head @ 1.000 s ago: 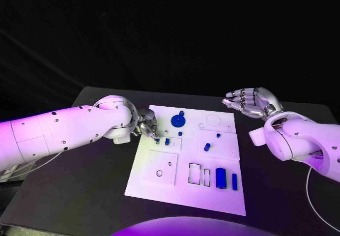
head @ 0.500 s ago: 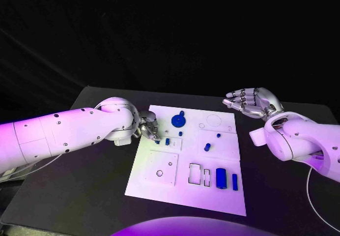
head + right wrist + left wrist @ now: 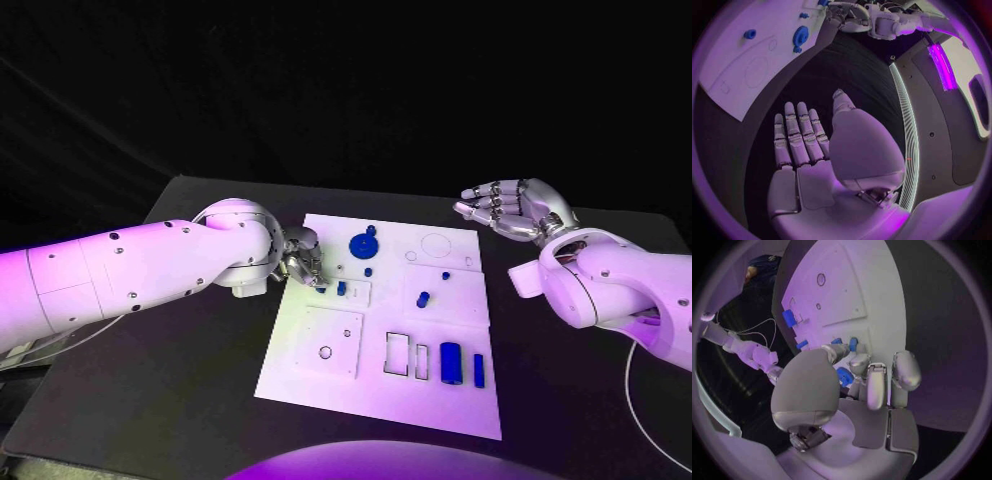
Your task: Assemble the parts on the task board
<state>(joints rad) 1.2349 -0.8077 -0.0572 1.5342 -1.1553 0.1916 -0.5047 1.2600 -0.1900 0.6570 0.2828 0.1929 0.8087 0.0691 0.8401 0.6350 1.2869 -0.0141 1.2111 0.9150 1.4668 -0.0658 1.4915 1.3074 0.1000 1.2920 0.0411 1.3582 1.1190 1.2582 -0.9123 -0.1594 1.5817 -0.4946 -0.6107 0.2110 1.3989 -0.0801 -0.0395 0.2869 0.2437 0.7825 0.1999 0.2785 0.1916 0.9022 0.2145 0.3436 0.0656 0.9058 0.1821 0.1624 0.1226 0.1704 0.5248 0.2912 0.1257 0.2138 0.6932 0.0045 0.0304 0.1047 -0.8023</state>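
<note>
Fingers (image 3: 877, 385) of left hand (image 3: 300, 255) are curled in at the left edge of the white board (image 3: 361, 385), and a small blue part (image 3: 844, 377) sits between them in left wrist view, so it looks pinched, though I cannot tell how firmly. Fingers of right hand (image 3: 509, 208) are apart and hold nothing; this hand is raised over the black desk (image 3: 173, 390), just beyond the board's far right corner, palm down.

On the board: round blue disc (image 3: 364, 244) near the far edge, close to left hand; small blue peg (image 3: 340, 288) just beside the left fingers; short blue piece (image 3: 421, 298) around the middle; blue block (image 3: 450, 362) and thin blue bar (image 3: 477, 370) side by side at the near right, next to two rectangular slots (image 3: 404, 359).
</note>
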